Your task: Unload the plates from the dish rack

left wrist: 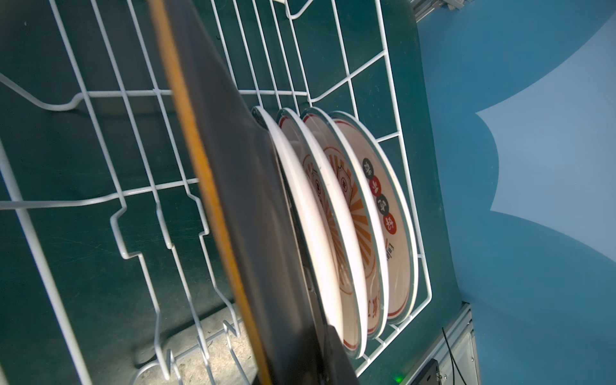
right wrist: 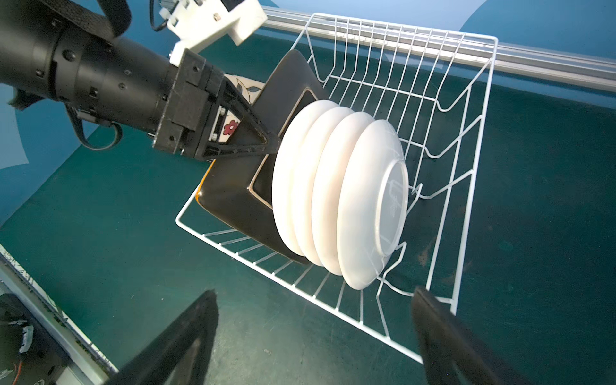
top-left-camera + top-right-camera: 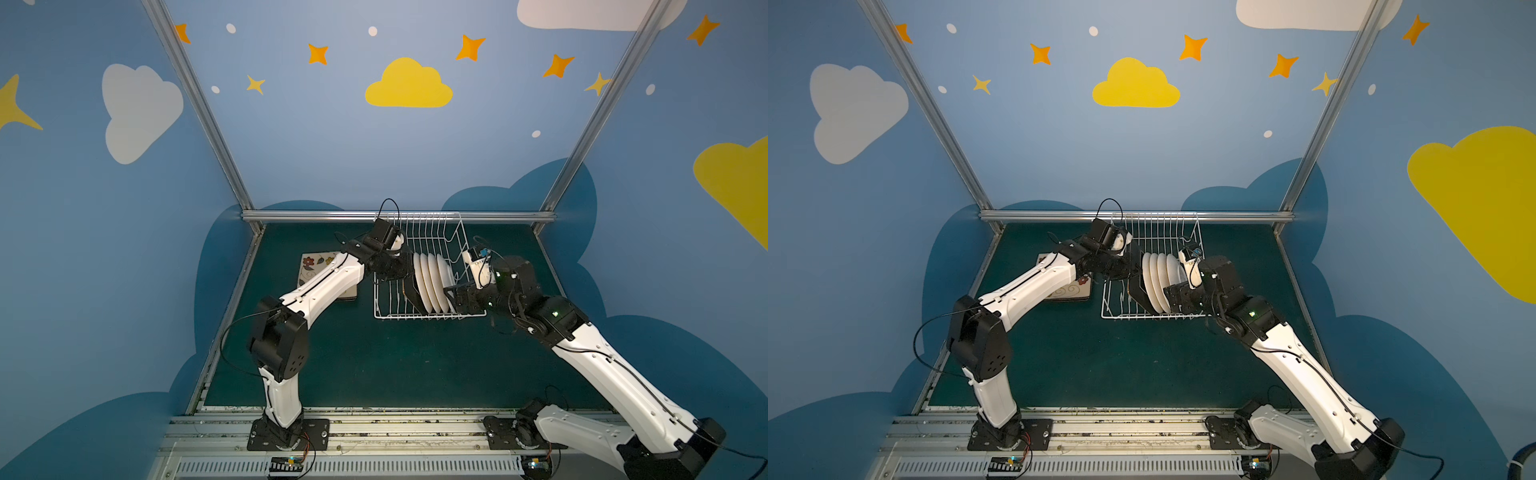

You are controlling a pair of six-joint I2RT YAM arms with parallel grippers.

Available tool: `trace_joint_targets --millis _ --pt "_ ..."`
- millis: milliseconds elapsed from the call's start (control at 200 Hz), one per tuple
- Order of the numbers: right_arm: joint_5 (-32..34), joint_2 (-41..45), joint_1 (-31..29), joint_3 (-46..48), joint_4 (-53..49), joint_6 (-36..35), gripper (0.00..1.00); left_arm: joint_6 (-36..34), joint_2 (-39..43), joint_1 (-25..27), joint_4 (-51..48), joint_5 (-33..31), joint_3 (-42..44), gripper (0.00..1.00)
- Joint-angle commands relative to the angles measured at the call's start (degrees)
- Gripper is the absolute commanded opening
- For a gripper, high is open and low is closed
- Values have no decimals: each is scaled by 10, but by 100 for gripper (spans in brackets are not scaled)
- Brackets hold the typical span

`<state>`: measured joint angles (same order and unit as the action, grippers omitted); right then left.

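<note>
Blue cloud walls (image 3: pixel 332 145) ring green mat (image 3: pixel 395 365); left gripper (image 2: pixel 271 146) clamps square plate (image 2: pixel 233 200), right gripper (image 2: pixel 313 293) gapes.

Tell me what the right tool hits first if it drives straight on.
Most likely the back of the nearest round white plate, standing in the dish rack; the right tool seems to clear the rack's near rim, though depth is unclear.
</note>
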<state>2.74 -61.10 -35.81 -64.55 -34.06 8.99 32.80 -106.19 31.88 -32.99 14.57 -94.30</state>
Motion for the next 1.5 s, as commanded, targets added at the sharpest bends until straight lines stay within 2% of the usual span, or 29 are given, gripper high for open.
trace_joint_targets --millis 0,145,375,395,641,1492 --pt "-6 0 2 0 10 -1 90 5 -9 -6 -38 -21 -5 17" --pt "-7 0 1 -2 12 -1 90 18 -5 -6 -27 -16 1 3" --pt "-7 0 2 -4 13 -1 90 40 2 -6 -8 -16 9 3" --pt "-7 1 2 -3 12 -2 90 42 4 -5 -5 1 10 3" --pt "-7 1 2 -5 15 -3 90 61 22 -6 19 23 6 3" --pt "-10 19 1 2 21 10 90 86 109 -18 70 23 18 3"
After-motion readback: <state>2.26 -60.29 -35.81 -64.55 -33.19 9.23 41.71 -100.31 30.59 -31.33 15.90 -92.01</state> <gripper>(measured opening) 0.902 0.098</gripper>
